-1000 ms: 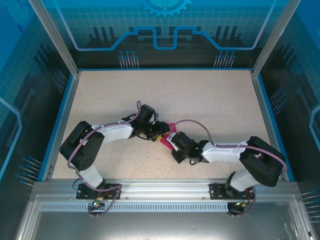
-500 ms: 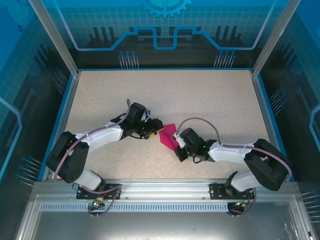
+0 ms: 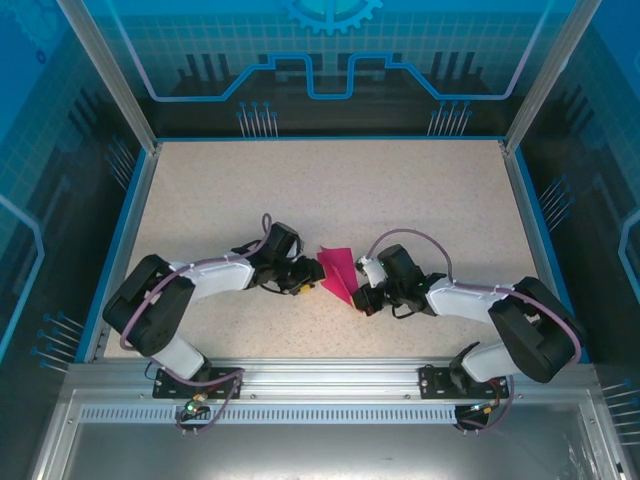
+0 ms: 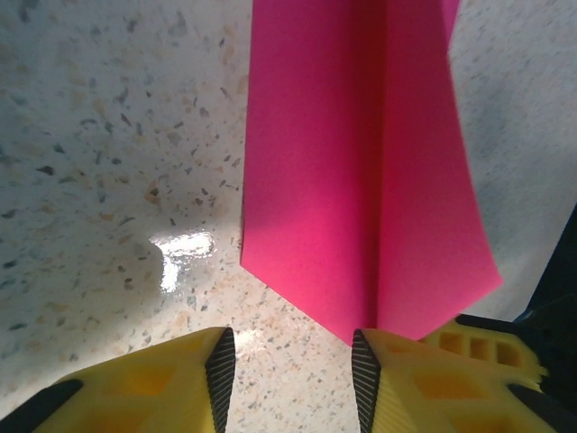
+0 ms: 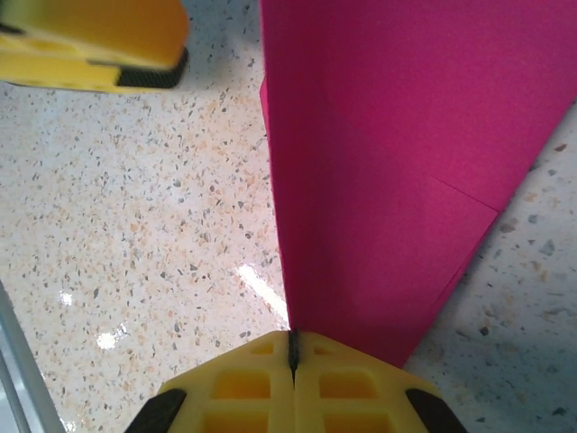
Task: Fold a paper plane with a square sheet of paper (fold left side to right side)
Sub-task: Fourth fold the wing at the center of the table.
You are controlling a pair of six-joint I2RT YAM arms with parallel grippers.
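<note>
Creasing seems to be the step in hand. The right gripper [image 5: 290,350], jaws closed, pinches the near edge of the paper plane [image 5: 388,153], which lies on the table [image 3: 420,190] between both arms. The left gripper [image 4: 290,372] is half open and empty, with the paper's corner just before its fingers; next it should close gently there.

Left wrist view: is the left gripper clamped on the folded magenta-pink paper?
No: the left gripper has its yellow fingers apart, with bare speckled tabletop between them; the folded magenta-pink paper lies unpinched ahead of them.
</note>
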